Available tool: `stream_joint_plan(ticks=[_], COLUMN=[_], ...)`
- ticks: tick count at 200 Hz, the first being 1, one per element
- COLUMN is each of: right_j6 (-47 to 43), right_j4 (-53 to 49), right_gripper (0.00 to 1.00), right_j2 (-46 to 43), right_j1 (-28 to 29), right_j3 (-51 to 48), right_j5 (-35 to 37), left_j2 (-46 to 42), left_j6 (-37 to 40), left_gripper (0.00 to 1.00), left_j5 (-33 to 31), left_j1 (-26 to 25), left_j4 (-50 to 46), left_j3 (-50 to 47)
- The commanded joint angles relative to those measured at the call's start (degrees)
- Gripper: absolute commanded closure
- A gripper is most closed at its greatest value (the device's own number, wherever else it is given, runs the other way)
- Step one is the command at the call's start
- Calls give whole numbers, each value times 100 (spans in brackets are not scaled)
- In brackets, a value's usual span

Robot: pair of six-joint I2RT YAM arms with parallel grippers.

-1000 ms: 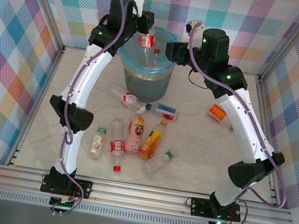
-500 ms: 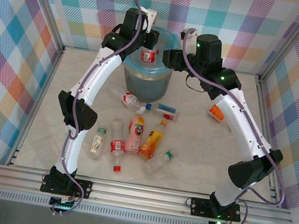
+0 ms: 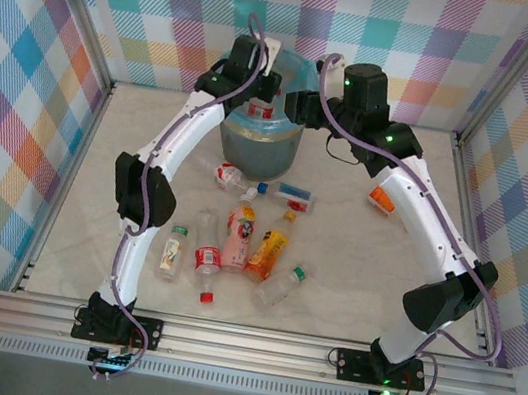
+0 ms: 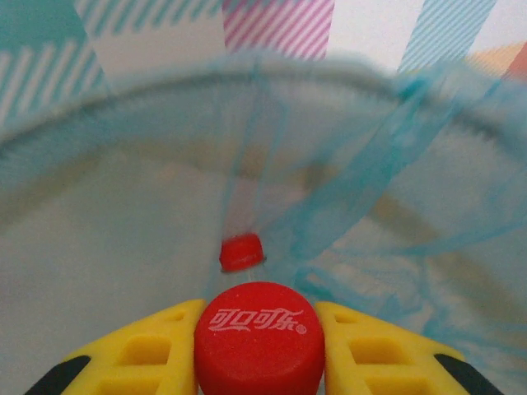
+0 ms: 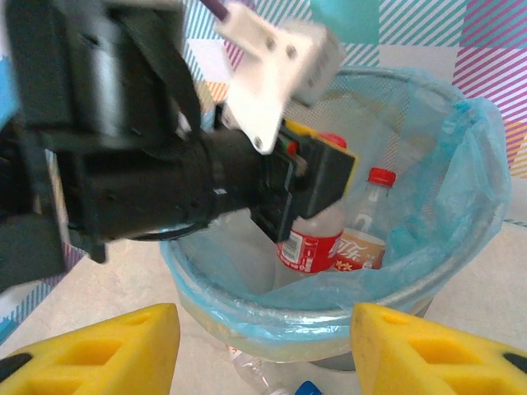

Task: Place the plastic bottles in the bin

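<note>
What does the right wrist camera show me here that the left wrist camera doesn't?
Right wrist view: a side look at the left gripper, shut on a red-labelled bottle hanging over the bin. It also shows the bin's outer rim and the right gripper, open and empty.
Left wrist view: a look down past the held bottle's red cap, with white script on it, clamped between yellow fingers, into the light blue bag.
Both: the held bottle, the bag, and a red-capped bottle already inside the bin.
</note>
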Motion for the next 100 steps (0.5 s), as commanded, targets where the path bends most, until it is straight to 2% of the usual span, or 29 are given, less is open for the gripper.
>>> stream_joint_plan(ticks=[1,14,26,31,50,78,100], right_j6=[0,-5,4,8,34,70,94], right_j4=[195,191,193,196,213,183,114], right_gripper=[43,43,43,43,43,43,43], right_j2=[-115,-100,-89,-89,-72,-22,23], right_j1=[-44,-57,-61,-61,-70,-70,-70], right_j3=[-27,-11,-8,3,13,79,200], right_j5=[-123,-128,-150,-154,-178,-205,-218], left_j2=[-379,-462,-508,-525,-627,-755,-872], left_j6=[53,-18,-79,-106,-178,-239,-279], left_gripper=[86,71,65,57,41,28,25], left_j5=[80,170,246,262,341,534,646], left_j1=[58,93,135,150,195,213,213], left_j4=[425,529,527,538,586,567,517], left_j3=[-494,-634,-646,-637,-638,-522,-386])
